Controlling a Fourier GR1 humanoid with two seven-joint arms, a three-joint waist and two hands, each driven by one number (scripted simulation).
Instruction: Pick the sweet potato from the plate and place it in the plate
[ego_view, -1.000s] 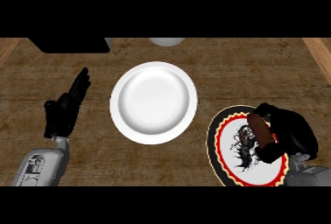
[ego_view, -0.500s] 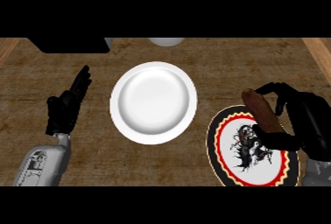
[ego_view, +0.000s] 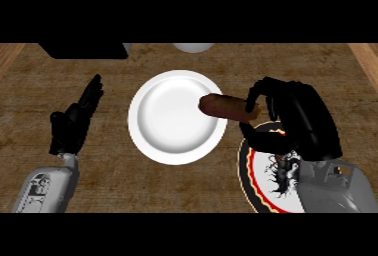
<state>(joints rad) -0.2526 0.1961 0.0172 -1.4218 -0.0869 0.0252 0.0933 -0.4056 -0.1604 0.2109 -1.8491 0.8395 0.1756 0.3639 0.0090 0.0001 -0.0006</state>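
Observation:
My right hand (ego_view: 299, 120) is curled round a brown sweet potato (ego_view: 225, 107) and holds it above the right rim of the plain white plate (ego_view: 166, 135) in the middle of the counter. The potato's free end points left, over the white plate. Below the hand lies a second plate (ego_view: 258, 187) with a black rim, a red ring and a dark drawing on white, partly hidden by my right forearm. My left hand (ego_view: 72, 122) rests open at the left, fingers pointing up, apart from both plates.
A black block (ego_view: 83, 50) sits at the counter's far left edge. A pale round object (ego_view: 193, 47) shows at the far edge behind the white plate. Wooden borders run along both sides of the counter.
My right hand has lifted the sweet potato off the patterned plate and carried it up and left to the white plate's rim. The left hand has stayed still.

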